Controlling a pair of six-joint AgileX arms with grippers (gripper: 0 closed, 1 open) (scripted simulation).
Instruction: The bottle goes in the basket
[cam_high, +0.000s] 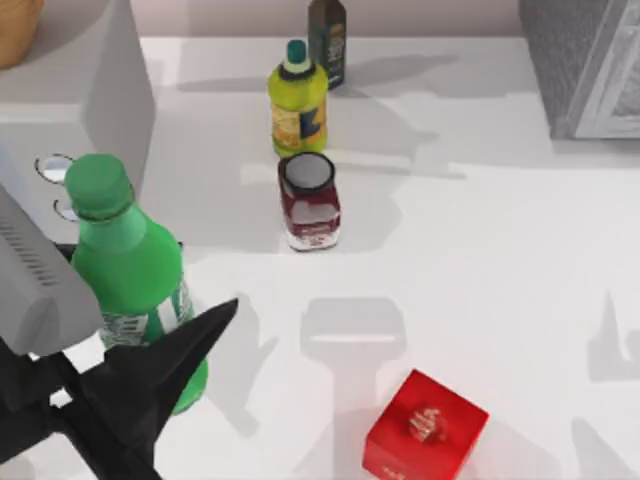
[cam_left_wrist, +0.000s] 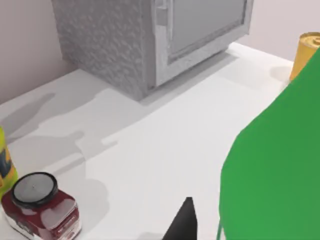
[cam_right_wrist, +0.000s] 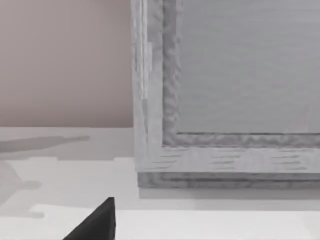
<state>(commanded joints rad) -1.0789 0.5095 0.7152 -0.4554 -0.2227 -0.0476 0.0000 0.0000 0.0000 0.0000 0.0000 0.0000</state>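
Note:
The bright green bottle (cam_high: 135, 270) with its green cap stands upright at the table's front left, looming large under the top camera. My left gripper (cam_high: 150, 340) is shut on its lower body. One black finger (cam_high: 205, 335) shows to the right of the bottle; the other is hidden behind it. In the left wrist view the bottle (cam_left_wrist: 275, 165) sits close beside a black finger (cam_left_wrist: 182, 225). A tan basket (cam_high: 15, 30) peeks in at the far left corner. One dark finger (cam_right_wrist: 100, 222) of the right arm's gripper faces a grey cabinet (cam_right_wrist: 225, 100).
A yellow bottle (cam_high: 298, 100), a dark carton (cam_high: 328, 40) and a dark red jar (cam_high: 310, 200) with a black-rimmed grey lid stand mid-table. A red box (cam_high: 425, 428) lies at the front. A grey cabinet (cam_high: 585, 60) fills the back right, a grey block (cam_high: 80, 80) the back left.

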